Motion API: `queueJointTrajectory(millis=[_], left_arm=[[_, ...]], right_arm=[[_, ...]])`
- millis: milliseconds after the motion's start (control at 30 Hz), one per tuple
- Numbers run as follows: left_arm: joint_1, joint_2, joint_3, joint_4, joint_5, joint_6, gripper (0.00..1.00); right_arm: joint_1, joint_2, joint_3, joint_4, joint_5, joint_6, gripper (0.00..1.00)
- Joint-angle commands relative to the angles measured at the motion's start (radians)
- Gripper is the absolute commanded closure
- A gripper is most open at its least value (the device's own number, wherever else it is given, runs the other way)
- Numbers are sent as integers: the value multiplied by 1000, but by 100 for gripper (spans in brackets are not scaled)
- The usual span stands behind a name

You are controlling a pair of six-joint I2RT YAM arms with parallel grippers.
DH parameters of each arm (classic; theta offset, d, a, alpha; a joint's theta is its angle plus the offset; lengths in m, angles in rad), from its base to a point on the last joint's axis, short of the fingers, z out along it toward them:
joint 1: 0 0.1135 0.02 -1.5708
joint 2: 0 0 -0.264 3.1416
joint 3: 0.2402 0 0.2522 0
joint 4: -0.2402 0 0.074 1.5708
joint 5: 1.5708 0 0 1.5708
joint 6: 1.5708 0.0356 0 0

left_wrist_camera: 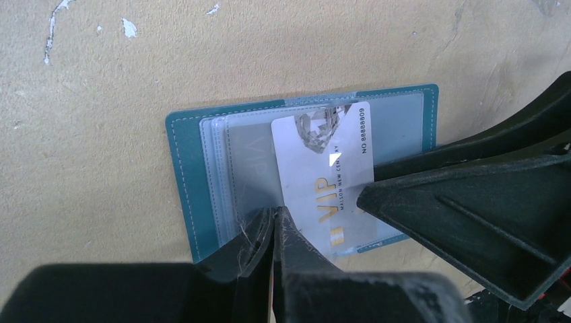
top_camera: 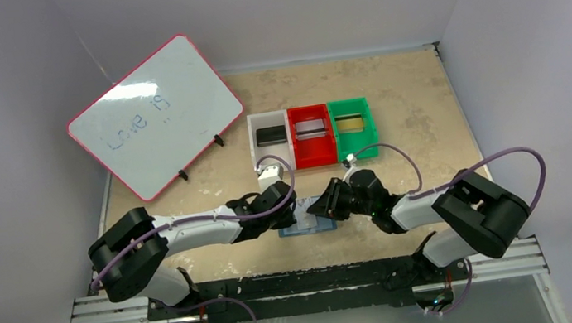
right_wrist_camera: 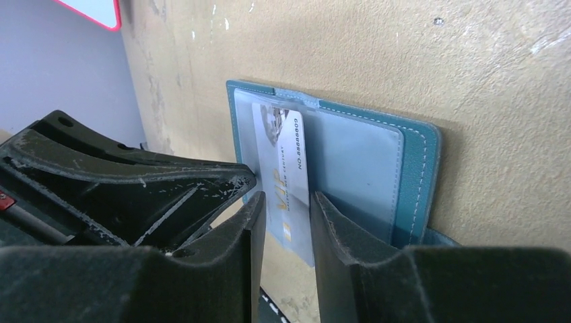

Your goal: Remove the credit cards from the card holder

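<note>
Fingers (left_wrist_camera: 296,259) of my left arm are pressing together, clenched with no gap showing. Their tips are resting at the near edge of the card holder (left_wrist_camera: 183,175), just beside the lower corner of the VIP credit card (left_wrist_camera: 323,168). Whether they are pinching the clear pocket film I cannot tell.

Fingers (right_wrist_camera: 337,245) of my right arm are standing apart, released and grasping nothing. In the right wrist view the free end of the VIP credit card is showing in the gap between them. In the left wrist view one right tip is lying against that card's long edge.

The card holder is lying open and flat on the tabletop (left_wrist_camera: 101,134), near the front edge between my two arms, with its teal cover down and its clear pockets facing up. The VIP credit card is silvery-grey and carries gold lettering, a diamond picture and a printed number. It is sitting partly inside a clear pocket, slightly tilted, with one end sticking out past the holder's edge.

Farther back, three bins are standing side by side:
- a white bin (top_camera: 272,153) holding a black card (top_camera: 269,135)
- a red bin (top_camera: 315,151) holding a grey card (top_camera: 310,129)
- a green bin (top_camera: 355,144) holding a gold card (top_camera: 351,123)

A pink-framed whiteboard (top_camera: 156,116) is leaning at the far left, bearing the words "Love is".
</note>
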Motion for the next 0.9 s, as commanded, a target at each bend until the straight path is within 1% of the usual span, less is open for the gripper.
queueJointTrajectory(millis=[0,100,167,200,233,300,367,467,600,767,867], left_arm=[[-4,27,5,-71,-28,15,100],[-3,28,6,-80,-35,16,100],[-3,30,9,-82,-36,17,100],[-3,32,9,-83,-36,19,100],[-3,33,10,-84,-36,19,100],[-4,35,10,-84,-35,18,100],[-3,36,15,-86,-34,18,100],[-3,32,16,-93,-38,18,100],[-4,26,18,-102,-49,14,100],[-4,24,20,-101,-57,13,100],[-3,25,25,-98,-59,10,100]], right_arm=[[-3,41,-8,78,-1,32,66],[-3,77,-30,134,22,68,65],[-3,102,-25,147,14,66,65],[-4,113,-20,151,7,56,67],[-3,126,-20,168,-5,52,71],[-4,144,-33,227,-23,51,75],[-4,157,-46,283,-38,61,83],[-4,156,-54,302,-41,65,91],[-5,113,-54,232,-10,56,100],[-8,55,-43,110,27,10,100],[-9,26,-43,80,34,-15,100]])
